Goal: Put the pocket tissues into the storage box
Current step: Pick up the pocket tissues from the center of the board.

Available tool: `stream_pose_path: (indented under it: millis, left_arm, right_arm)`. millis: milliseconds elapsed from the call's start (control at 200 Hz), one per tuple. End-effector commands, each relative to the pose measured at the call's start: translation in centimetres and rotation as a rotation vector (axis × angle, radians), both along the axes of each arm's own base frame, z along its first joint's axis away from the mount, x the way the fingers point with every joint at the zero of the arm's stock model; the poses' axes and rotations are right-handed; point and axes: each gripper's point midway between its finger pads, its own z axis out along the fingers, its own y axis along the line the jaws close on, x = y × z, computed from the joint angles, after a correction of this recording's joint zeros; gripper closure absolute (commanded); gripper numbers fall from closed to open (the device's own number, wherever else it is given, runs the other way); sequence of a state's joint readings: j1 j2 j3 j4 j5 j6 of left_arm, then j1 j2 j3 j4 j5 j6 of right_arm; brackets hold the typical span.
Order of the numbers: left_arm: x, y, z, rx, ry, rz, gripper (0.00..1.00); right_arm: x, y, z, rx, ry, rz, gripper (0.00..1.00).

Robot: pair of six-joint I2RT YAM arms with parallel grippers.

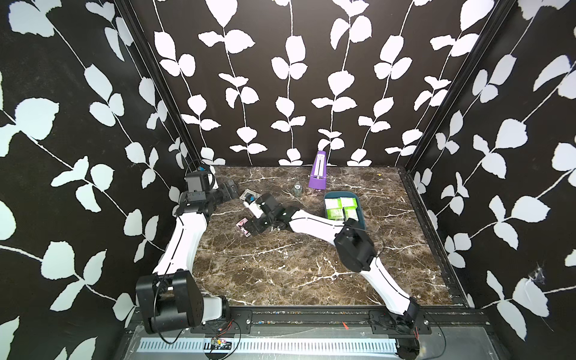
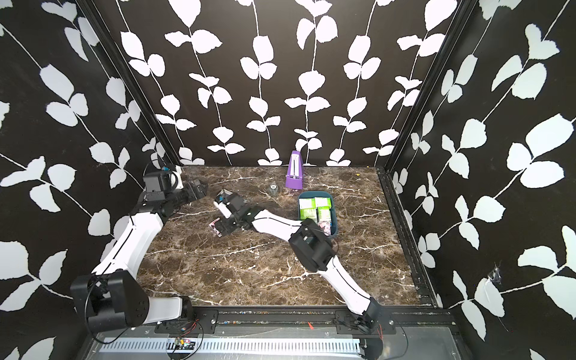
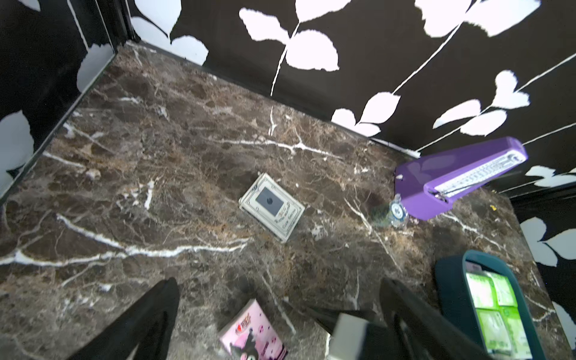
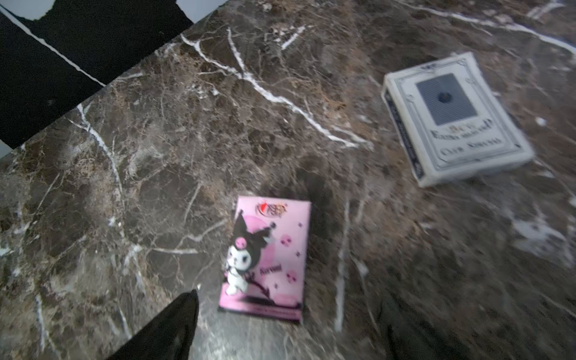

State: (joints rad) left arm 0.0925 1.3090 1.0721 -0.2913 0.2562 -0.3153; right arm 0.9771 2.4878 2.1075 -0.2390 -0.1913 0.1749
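A pink pocket tissue packet (image 4: 268,258) with a black cartoon figure lies flat on the marble table (image 1: 280,265), left of centre; it also shows as the pink packet (image 1: 241,225) (image 2: 215,225) (image 3: 252,333). My right gripper (image 4: 288,299) (image 1: 249,228) hovers just over its near end, open, its fingers wide on either side and not touching it. The storage box (image 1: 361,215) (image 2: 335,215) (image 3: 448,280) at the right holds several green-and-white packets (image 1: 341,207). My left gripper (image 3: 279,283) (image 1: 232,187) is open and empty at the back left.
A white card box (image 4: 455,118) (image 3: 271,207) (image 1: 249,197) with a dark square lies behind the pink packet. A purple pyramid-shaped object (image 1: 318,171) stands at the back wall, a small glass jar (image 1: 297,189) beside it. My right arm stretches across the table's middle.
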Motion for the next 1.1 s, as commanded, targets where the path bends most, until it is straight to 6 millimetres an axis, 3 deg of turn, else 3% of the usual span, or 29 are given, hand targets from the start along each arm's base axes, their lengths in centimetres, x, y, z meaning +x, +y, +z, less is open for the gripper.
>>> stream_pose_path:
  millis: [0, 160, 560, 735, 925, 1095]
  left_arm:
    - [-1.7, 0.1, 1.1, 0.038, -0.03, -0.018, 0.01]
    - [-1.9, 0.0, 1.3, 0.042, -0.04, -0.027, 0.01]
    - [-2.1, 0.1, 0.8, 0.055, -0.037, -0.031, 0.01]
    - [-2.0, 0.1, 0.9, 0.063, -0.031, -0.034, 0.01]
    - [-1.8, 0.0, 0.8, 0.065, -0.026, -0.043, 0.01]
    - [-1.5, -0.4, 1.1, 0.049, -0.03, -0.063, 0.01]
  right_arm:
    - [-0.5, 0.9, -1.0, -0.061, -0.003, 0.023, 0.07]
    - [-0.3, 1.3, -2.7, -0.106, -0.002, 0.008, 0.06]
    - [-0.3, 1.3, -3.9, -0.154, -0.019, 0.0, 0.08]
    - [-0.5, 1.5, -4.4, -0.157, -0.013, 0.014, 0.26]
    - [-0.6, 1.3, -3.7, -0.148, -0.02, 0.026, 0.6]
    - [-0.8, 0.3, -0.3, -0.063, -0.061, 0.018, 0.66]
